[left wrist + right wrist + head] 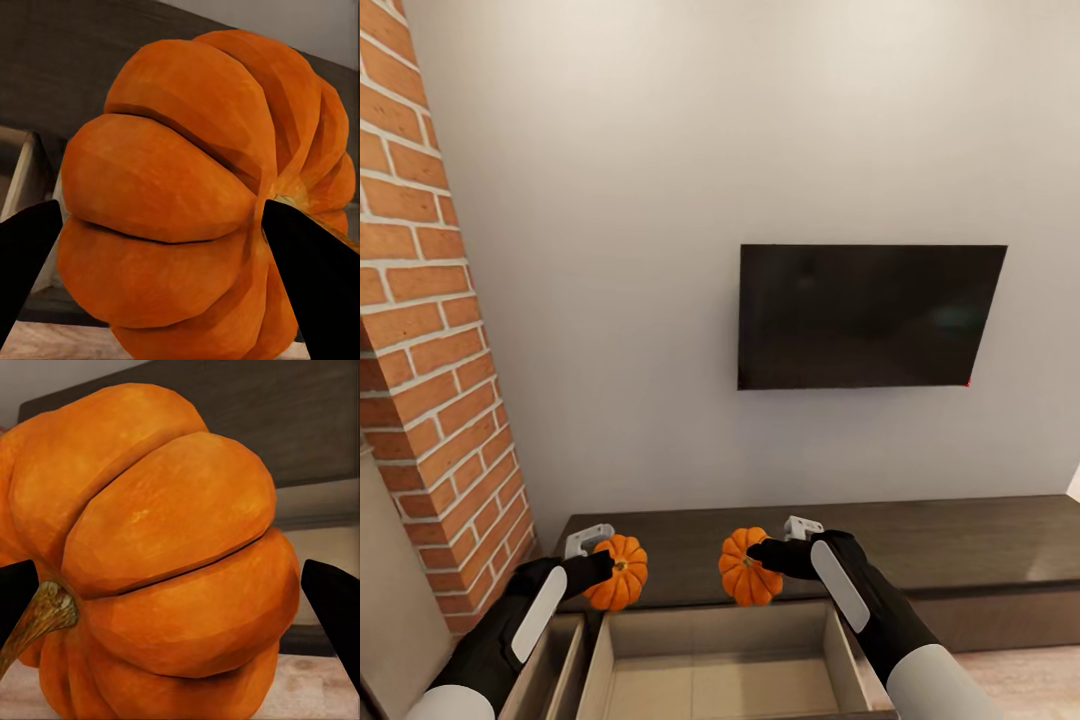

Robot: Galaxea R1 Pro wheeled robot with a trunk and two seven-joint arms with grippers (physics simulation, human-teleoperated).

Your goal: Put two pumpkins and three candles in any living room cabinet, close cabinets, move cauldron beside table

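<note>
Orange and ribbed, two small round pumpkins hang in the air over the near edge of the long low dark-brown wooden cabinet (pixel 920 545), one in each black gripper. The left gripper (pixel 610 570) is clamped on the left pumpkin (pixel 620 573); in the left wrist view its two black fingers (pixel 319 281) press against opposite flanks of the fruit (pixel 187 202), which blocks most of what lies behind. The right gripper (pixel 755 553) likewise pinches the right pumpkin (pixel 745 570); in the right wrist view the fingers (pixel 334 604) sit at either side of the fruit (pixel 169 562), and a short brownish stem (pixel 45 615) pokes out sideways, partly cut off by one finger.

Below and between the two pumpkins a pale-wood drawer (pixel 720 665) stands pulled open, its near end cut off by the picture's lower edge. A second open compartment (pixel 550 660) to its left is half hidden by the left arm. On the far grey wall (pixel 660 200) a flat black television screen (pixel 865 315) hangs above the cabinet, to the right. A red brick column (pixel 420 330) runs down the far left. The cabinet's right end runs out of the picture.
</note>
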